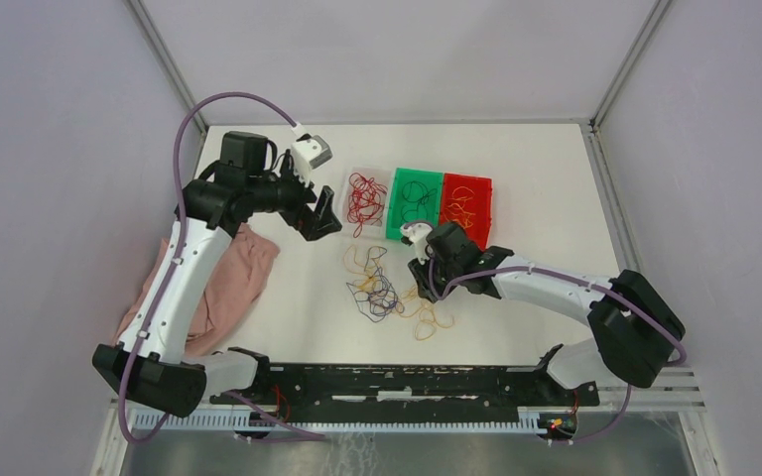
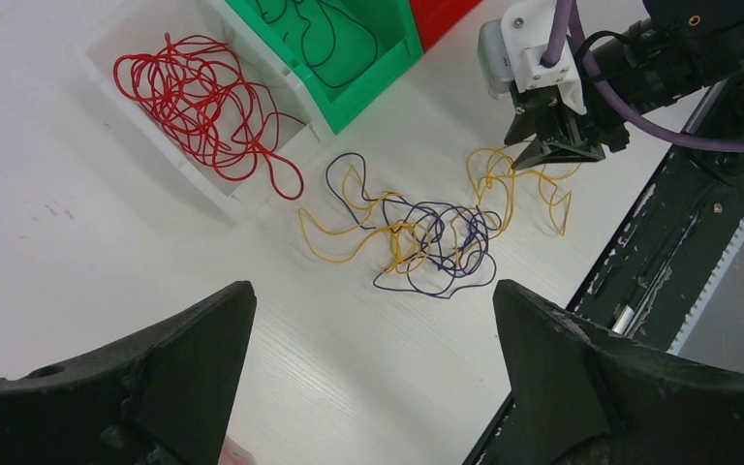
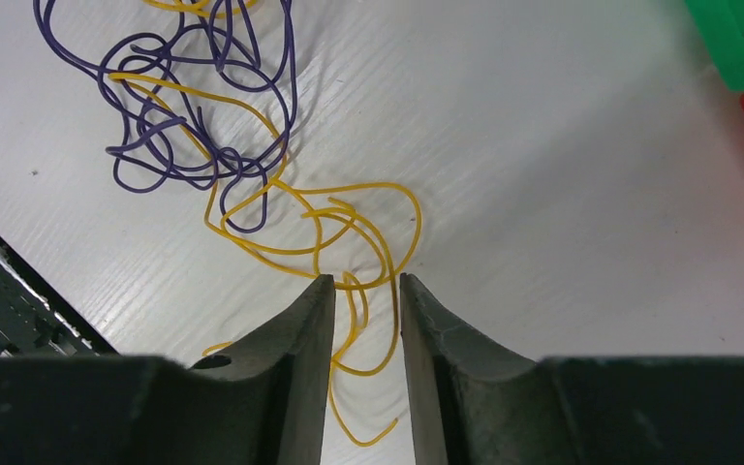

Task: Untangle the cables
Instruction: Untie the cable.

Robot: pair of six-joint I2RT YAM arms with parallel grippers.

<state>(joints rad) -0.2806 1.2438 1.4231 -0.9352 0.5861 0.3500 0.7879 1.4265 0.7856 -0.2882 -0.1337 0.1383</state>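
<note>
A tangle of yellow [image 1: 427, 317] and dark purple cables [image 1: 382, 293] lies on the white table in front of the bins. In the right wrist view the yellow strands [image 3: 349, 218] loop out from the purple knot [image 3: 174, 126]. My right gripper [image 3: 366, 281] is low over the tangle's right end, its jaws narrowly apart with yellow loops running between them, not clamped. It also shows in the top view [image 1: 422, 276] and the left wrist view [image 2: 545, 155]. My left gripper [image 2: 373, 291] is wide open and empty, held high left of the bins [image 1: 319, 223].
A clear bin [image 1: 349, 178] holds red cables [image 2: 203, 102]. A green bin [image 1: 397, 223] holds dark strands, and a red bin [image 1: 486, 193] holds yellow ones. A pink cloth [image 1: 233, 283] lies at the left. The black arm rail [image 1: 407, 382] runs along the near edge.
</note>
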